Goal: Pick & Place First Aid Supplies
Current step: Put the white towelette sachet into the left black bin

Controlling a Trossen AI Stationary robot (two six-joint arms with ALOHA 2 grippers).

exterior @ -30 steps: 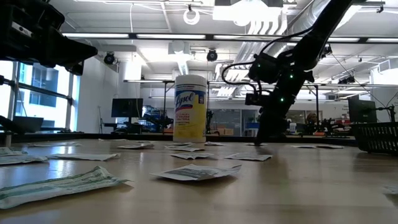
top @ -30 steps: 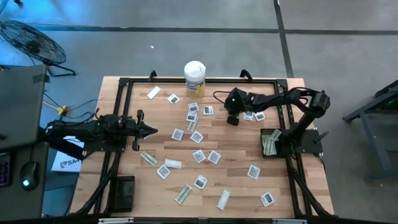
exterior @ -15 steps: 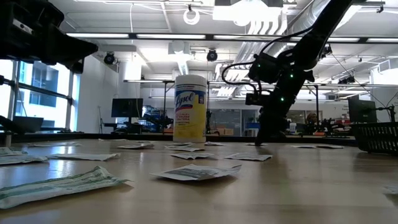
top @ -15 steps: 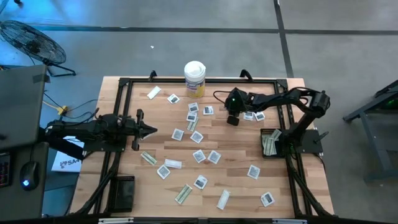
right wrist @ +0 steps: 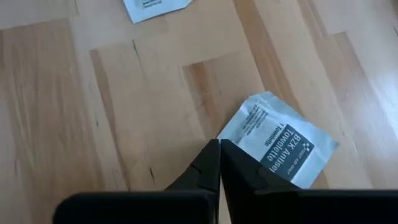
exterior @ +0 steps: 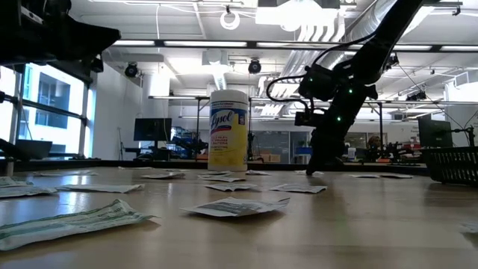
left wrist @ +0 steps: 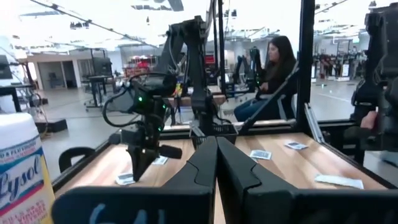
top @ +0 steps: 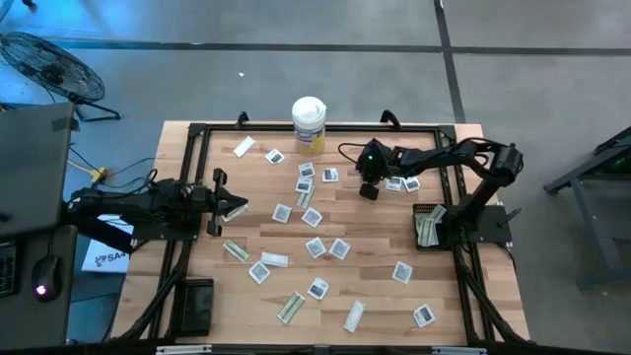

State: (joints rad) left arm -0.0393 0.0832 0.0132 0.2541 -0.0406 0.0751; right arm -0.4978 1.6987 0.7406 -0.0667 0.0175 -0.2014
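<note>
Overhead and level views of a butcher-block table [top: 375, 256] strewn with first aid supplies: square white sachets [top: 326, 248] with dark centre marks and narrow oblong wrappers [top: 291, 307], lying flat and mostly apart from one another across the middle and near half of the surface. A white Lysol wipes canister [top: 309, 123] with a yellow label stands upright at the far edge. The right gripper [top: 368, 190] is lowered to the table in the far right quarter, between a pair of sachets near the canister and another pair beside the arm; its fingers [right wrist: 214, 168] are pressed together, their tips meeting at the near corner of an antiseptic towelette sachet [right wrist: 281, 140] that lies flat on the wood, and whether that corner is pinched between them cannot be told. A second packet [right wrist: 152, 9] lies farther off. A dark mesh basket [top: 427, 227] at the right edge, beside the right arm's base, holds pale-green wrappers. The left gripper [top: 237, 206] hovers above the left side of the table, fingers [left wrist: 233, 169] pressed together and holding nothing. A seated person [left wrist: 275, 68] shows in the room beyond.
</note>
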